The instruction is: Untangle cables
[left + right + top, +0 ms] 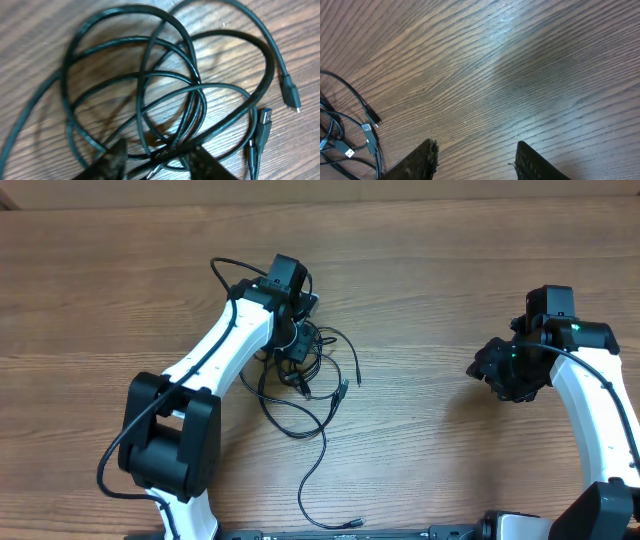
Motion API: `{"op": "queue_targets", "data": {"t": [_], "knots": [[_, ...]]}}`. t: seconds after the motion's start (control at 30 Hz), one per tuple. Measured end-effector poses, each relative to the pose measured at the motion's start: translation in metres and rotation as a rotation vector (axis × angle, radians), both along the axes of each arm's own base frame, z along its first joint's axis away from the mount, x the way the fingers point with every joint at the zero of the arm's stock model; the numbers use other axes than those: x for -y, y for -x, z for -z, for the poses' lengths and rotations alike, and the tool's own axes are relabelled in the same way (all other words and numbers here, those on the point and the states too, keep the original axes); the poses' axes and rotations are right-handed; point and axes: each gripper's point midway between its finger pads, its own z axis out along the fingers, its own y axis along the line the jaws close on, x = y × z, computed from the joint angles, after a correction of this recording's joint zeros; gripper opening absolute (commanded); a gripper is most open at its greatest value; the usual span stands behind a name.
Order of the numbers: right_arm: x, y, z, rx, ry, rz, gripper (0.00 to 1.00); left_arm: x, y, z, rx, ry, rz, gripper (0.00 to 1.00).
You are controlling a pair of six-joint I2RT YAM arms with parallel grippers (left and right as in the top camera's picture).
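Note:
The cables [312,370] lie as a tangle of thin black loops on the wooden table, left of centre. One strand trails toward the front edge and ends in a plug [355,523]. My left gripper [296,345] is down over the top of the tangle. In the left wrist view its open fingers [159,162] straddle several crossing strands of the cables [150,85]. A black plug [290,92] and a blue-tipped plug [265,117] lie to the right. My right gripper [492,366] is open and empty [475,160] over bare wood, well right of the tangle. The cables show at the left edge of its wrist view [340,142].
The wooden table [430,260] fills the view. The thicker black wire of the left arm [225,270] loops out beyond the wrist. The arm bases stand along the front edge [170,450].

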Motion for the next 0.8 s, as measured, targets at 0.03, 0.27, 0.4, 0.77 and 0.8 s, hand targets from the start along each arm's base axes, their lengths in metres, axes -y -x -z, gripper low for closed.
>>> {"op": "queue_targets", "data": {"t": [0.03,0.27,0.4,0.77,0.8], "knots": [[0.0,0.0,0.0,0.0,0.0,0.0,0.49,0.001,0.001,0.003,-0.011,0.004,0.001,0.32],[0.0,0.0,0.0,0.0,0.0,0.0,0.49,0.011,0.009,0.018,-0.066,0.015,0.0,0.04],[0.0,0.0,0.0,0.0,0.0,-0.001,0.49,0.017,0.018,0.013,-0.108,0.036,0.004,0.04],[-0.023,-0.011,-0.008,0.088,-0.116,-0.142,0.56,0.085,-0.039,-0.217,0.274,0.451,0.106,0.04],[-0.029,-0.014,-0.011,0.11,-0.147,-0.168,0.57,0.087,-0.036,-0.245,0.321,0.495,0.127,0.04]]}}
